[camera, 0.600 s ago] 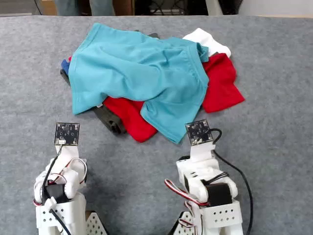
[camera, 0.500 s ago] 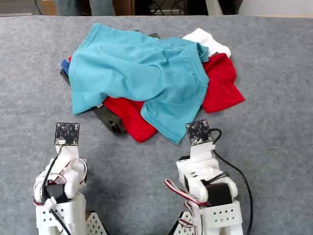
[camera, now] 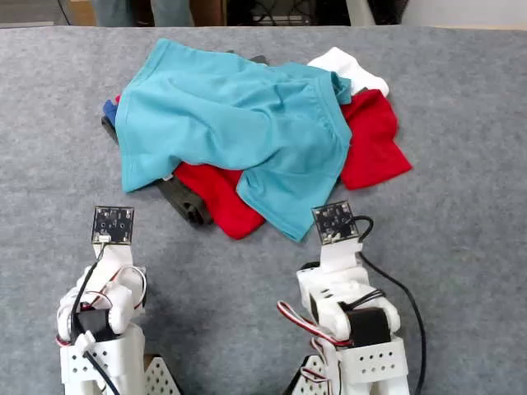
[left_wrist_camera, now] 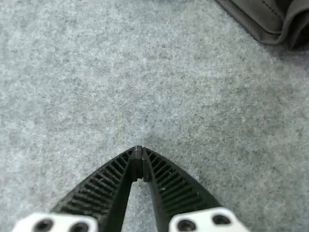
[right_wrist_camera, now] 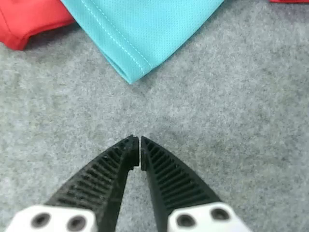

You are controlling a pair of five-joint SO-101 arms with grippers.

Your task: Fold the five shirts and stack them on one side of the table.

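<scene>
A loose heap of shirts lies at the back middle of the table. A teal shirt (camera: pixel 239 123) covers most of it. Under it show a red shirt (camera: pixel 375 140), a white one (camera: pixel 350 70), a dark grey one (camera: pixel 183 202) and a bit of blue cloth (camera: pixel 109 109). The left arm (camera: pixel 111 247) sits folded at the front left; its gripper (left_wrist_camera: pixel 139 153) is shut over bare felt, with the dark grey shirt (left_wrist_camera: pixel 265 19) a short way ahead. The right arm (camera: pixel 338 247) sits at the front centre-right; its gripper (right_wrist_camera: pixel 139 144) is shut, just short of the teal shirt's corner (right_wrist_camera: pixel 133 72).
Grey felt (camera: pixel 461 230) covers the whole table, with open room to the left, right and front of the heap. A person's legs (camera: pixel 152 12) and furniture stand beyond the far edge.
</scene>
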